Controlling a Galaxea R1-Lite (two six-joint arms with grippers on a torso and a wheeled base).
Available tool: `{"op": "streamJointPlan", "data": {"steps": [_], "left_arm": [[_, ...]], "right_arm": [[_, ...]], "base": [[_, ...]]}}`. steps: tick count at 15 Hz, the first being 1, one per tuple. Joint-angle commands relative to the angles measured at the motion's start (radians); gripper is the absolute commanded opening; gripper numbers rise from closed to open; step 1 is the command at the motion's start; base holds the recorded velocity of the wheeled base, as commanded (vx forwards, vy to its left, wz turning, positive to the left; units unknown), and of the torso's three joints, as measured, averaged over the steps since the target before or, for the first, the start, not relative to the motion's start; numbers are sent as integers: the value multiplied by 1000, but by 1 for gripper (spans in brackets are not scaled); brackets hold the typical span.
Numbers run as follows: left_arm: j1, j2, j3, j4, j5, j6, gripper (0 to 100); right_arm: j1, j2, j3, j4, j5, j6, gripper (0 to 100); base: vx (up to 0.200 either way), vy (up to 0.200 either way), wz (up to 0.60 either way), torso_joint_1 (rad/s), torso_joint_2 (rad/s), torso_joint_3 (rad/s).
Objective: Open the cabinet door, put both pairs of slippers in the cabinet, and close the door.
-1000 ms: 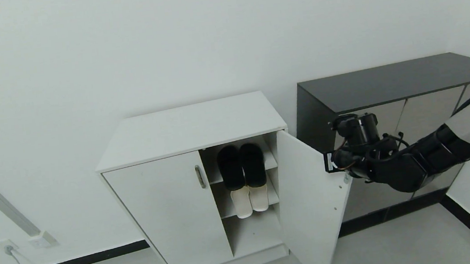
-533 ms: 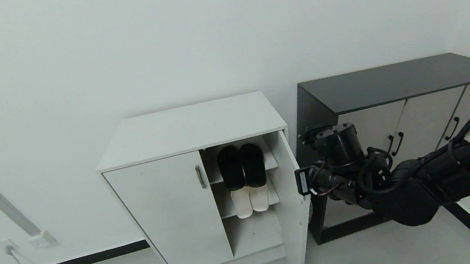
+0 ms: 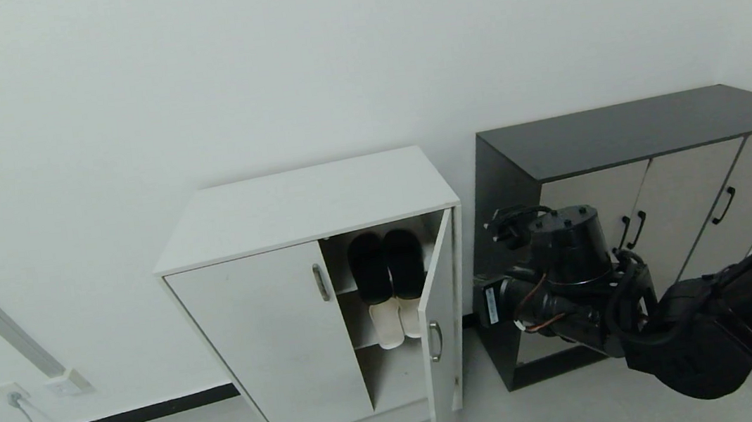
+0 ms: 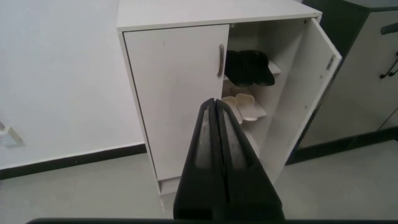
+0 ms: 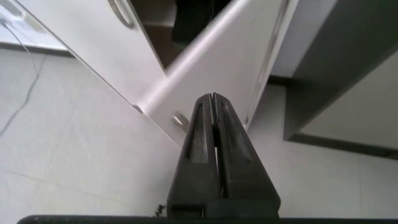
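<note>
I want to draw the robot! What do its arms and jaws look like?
The right arm is chunky and black, with a round bolted drum, thin red and black wires and a small white label. The left gripper and right gripper are black too, with long flat jaws that narrow to the tip.

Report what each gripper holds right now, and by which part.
Nothing is held. The left gripper is shut and empty before the cabinet. The right gripper is shut and empty by the outer face of the half-open door; contact cannot be told.
</note>
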Motion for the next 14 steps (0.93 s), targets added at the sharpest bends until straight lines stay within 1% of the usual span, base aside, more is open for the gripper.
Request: {"op": "streamJointPlan", "data": {"steps": [1, 9, 14], "left_arm": [[0, 1, 0, 0, 0, -1, 0], [0, 1, 0, 0, 0, -1, 0], [0, 1, 0, 0, 0, 1, 0]], "right_arm": [[0, -8, 18, -2, 2, -1, 0], [4, -9, 32, -24, 2, -1, 0], [3, -12, 40, -30, 3, -1, 0]], "base": [[0, 0, 0, 0, 0, 0], [0, 0, 0, 0, 0, 0], [0, 0, 600, 1, 3, 4]]}}
